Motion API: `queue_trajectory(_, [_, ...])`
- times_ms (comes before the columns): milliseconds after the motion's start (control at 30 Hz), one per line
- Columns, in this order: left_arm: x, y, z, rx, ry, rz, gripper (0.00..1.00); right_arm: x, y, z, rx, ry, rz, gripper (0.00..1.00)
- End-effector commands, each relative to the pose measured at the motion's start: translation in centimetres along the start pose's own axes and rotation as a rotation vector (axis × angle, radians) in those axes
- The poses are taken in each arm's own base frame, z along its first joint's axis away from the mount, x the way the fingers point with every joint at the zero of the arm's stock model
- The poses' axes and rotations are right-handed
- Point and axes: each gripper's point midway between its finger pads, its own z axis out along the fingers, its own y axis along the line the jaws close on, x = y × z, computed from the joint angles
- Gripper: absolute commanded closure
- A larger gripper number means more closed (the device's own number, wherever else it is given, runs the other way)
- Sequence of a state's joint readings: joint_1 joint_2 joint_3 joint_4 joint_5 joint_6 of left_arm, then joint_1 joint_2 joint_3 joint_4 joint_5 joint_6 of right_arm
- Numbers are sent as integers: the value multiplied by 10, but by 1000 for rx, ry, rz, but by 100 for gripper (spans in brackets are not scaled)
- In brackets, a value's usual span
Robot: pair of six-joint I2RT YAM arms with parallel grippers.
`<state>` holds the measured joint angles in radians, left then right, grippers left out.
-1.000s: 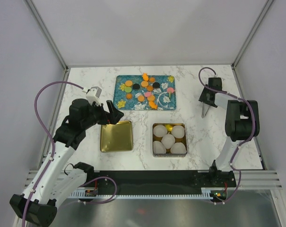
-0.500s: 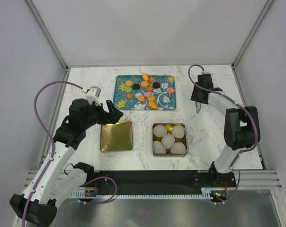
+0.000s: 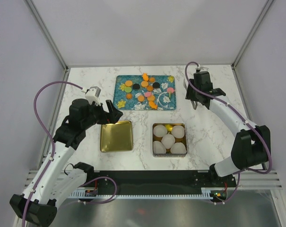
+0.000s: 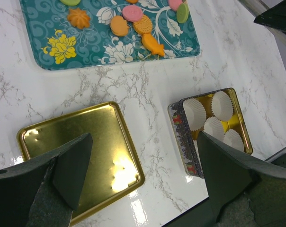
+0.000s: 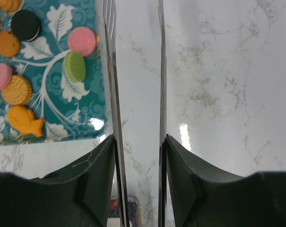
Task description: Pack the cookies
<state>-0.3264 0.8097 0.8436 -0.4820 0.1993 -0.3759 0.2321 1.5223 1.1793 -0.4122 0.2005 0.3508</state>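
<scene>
While our left gripper [image 3: 112,113] hung with fingers apart over the lid [image 3: 116,137] toward the near edge, our right gripper [image 5: 138,142] clamped tongs [image 5: 113,71], blades apart, just beside the tray [image 3: 119,103]; cookies [image 3: 145,87] lay on it toward the far edge.

Teal floral tray [image 3: 119,100]; cookies [image 3: 144,84] orange, pink, green, black; gold tin [image 3: 116,136]; white marble table [image 3: 204,127].
</scene>
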Motion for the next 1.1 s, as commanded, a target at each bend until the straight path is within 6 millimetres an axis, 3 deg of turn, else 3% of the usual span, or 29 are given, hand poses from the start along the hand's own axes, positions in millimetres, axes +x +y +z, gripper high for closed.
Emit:
queue_trajectory(0, [-3,3,0,-12,-18,24,0,-15,28,-34,-73,-44,-48,48])
queue_trajectory(167, [-3,2,-1,-6,-17,25,0,-8,56,-47,-122,-36,-113,51])
queue_trajectory(400, [-4,2,-2,-8,-21,25,0,11,90,-42,-147,12,-209,55])
queue_trajectory(567, [-3,3,0,-8,-15,26,0,26,93,-30,-114,43,-245,56])
queue_trajectory(1067, [-2,3,0,-10,-11,23,0,40,91,-3,-26,74,-296,59])
